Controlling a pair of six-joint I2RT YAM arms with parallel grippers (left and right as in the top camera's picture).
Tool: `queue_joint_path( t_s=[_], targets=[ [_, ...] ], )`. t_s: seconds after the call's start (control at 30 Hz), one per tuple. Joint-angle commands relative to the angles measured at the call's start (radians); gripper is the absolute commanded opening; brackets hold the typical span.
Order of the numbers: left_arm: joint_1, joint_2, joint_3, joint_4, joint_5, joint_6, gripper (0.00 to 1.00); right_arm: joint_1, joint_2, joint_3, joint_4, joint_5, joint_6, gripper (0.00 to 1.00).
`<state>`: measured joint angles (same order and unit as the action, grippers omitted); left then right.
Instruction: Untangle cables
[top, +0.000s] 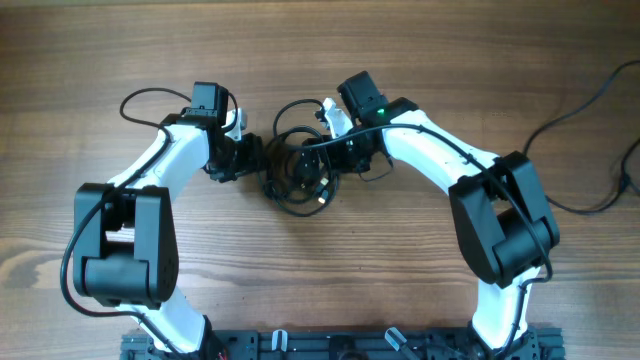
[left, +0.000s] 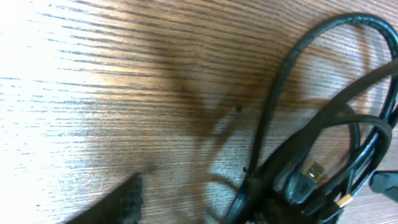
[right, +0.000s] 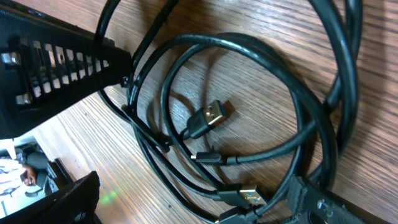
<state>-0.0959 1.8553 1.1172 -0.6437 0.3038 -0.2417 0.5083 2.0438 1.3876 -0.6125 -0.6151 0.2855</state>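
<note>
The cables (top: 298, 172) lie as one knotted bunch of black loops on the wooden table (top: 320, 60), about midway between left and right, and directly between the two arms' ends. In the right wrist view several loops overlap and cross, with a flat metal plug (right: 211, 115) lying inside them and more plug ends toward the near edge.

The left gripper (top: 248, 157) sits at the left edge of the bunch. Its jaws stand apart. In its own view one finger (left: 118, 205) rests over bare wood, well clear of the cords. The loops are crowded to the other side, and nothing is clamped.

The right gripper (top: 335, 158) sits at the right edge of the bunch, jaws spread wide. Its right finger (right: 62, 62) lies over a loop, and a strand passes just by its tip. The left finger (right: 68, 199) is off the cords. It grips nothing.
</note>
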Motion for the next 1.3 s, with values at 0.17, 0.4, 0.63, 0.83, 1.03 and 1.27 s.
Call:
queue_joint_path(
  t_s=[0.17, 0.4, 0.63, 0.83, 1.03, 1.27],
  targets=[
    [0.006, 0.000, -0.004, 0.004, 0.003, -0.028, 0.04, 0.084, -0.005, -0.007, 0.031, 0.019, 0.054, 1.00],
    [0.006, 0.000, -0.004, 0.001, 0.071, -0.028, 0.04, 0.062, -0.043, 0.014, 0.097, -0.141, 0.054, 0.84],
    [0.006, 0.000, -0.004, 0.001, 0.166, -0.028, 0.04, 0.085, -0.080, 0.011, 0.055, -0.208, 0.020, 0.79],
    [0.011, 0.000, -0.004, 0.001, 0.179, -0.028, 0.04, 0.130, -0.080, 0.011, -0.018, -0.051, -0.023, 0.77],
    [0.033, 0.000, -0.004, -0.005, 0.339, -0.028, 0.04, 0.135, -0.079, 0.011, -0.019, 0.001, -0.021, 0.72],
    [0.085, 0.000, -0.004, -0.027, 0.634, -0.029, 0.10, 0.187, -0.079, 0.011, -0.005, 0.002, -0.055, 0.71]
  ],
)
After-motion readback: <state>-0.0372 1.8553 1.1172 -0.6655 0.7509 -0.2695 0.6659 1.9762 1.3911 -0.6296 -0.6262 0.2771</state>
